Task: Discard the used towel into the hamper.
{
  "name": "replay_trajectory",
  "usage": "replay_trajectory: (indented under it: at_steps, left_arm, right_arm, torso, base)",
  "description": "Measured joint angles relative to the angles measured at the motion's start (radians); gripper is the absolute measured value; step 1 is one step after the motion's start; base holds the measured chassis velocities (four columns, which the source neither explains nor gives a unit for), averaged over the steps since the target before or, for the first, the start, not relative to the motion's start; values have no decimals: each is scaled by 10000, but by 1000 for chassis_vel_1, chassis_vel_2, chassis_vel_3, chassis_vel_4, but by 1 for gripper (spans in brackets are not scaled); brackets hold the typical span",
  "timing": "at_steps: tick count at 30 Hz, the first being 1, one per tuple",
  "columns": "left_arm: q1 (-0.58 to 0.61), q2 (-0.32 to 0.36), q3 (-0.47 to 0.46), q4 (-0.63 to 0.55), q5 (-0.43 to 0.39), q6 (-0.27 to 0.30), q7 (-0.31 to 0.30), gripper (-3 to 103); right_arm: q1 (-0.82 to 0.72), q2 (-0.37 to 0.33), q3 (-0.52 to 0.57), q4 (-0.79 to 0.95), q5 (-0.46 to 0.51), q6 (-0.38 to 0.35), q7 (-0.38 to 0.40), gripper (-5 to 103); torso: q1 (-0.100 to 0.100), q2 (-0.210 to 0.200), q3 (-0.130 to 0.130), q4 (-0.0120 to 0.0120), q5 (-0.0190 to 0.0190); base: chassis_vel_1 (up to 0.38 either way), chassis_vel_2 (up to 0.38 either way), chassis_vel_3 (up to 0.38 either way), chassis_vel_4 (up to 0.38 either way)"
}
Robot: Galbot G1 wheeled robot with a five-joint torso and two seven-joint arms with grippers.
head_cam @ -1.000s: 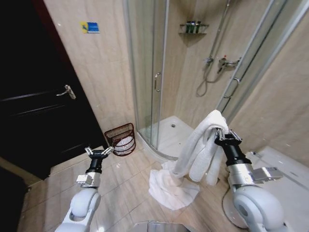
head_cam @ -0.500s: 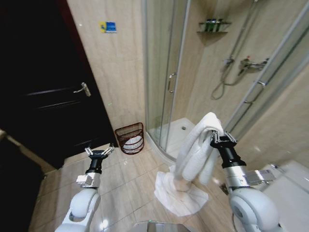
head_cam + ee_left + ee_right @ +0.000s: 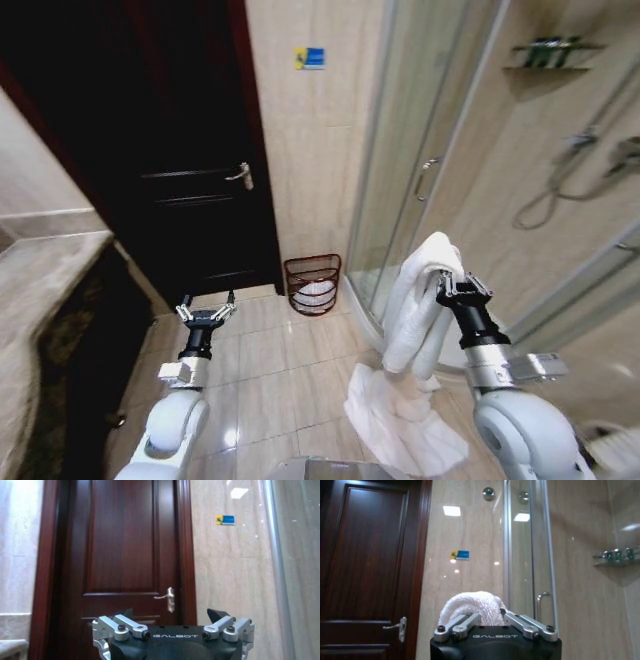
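Head view shows a tiled bathroom floor (image 3: 270, 370); the hamper (image 3: 312, 285) stands upright at center. Right gripper (image 3: 461, 290) jaws clamp the hanging towel (image 3: 415, 310); left gripper (image 3: 205, 313) jaws are apart.

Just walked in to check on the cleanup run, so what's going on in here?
The robot's right claw is shut on a white towel, held up with its tail draping onto the tiled floor. The left claw is open and holds nothing. The hamper stands ahead by the shower door.
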Motion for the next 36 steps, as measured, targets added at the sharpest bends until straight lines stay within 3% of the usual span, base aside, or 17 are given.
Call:
replay_trajectory:
  at_steps: [36]
  left_arm:
    - [31, -16, 27, 71, 55, -93, 39, 100]
  right_arm:
    - [-28, 190, -99, -424, -580, 251, -162, 8]
  torso:
    - [0, 0, 0, -5, 3]
  base:
    - [-68, 73, 68, -79]
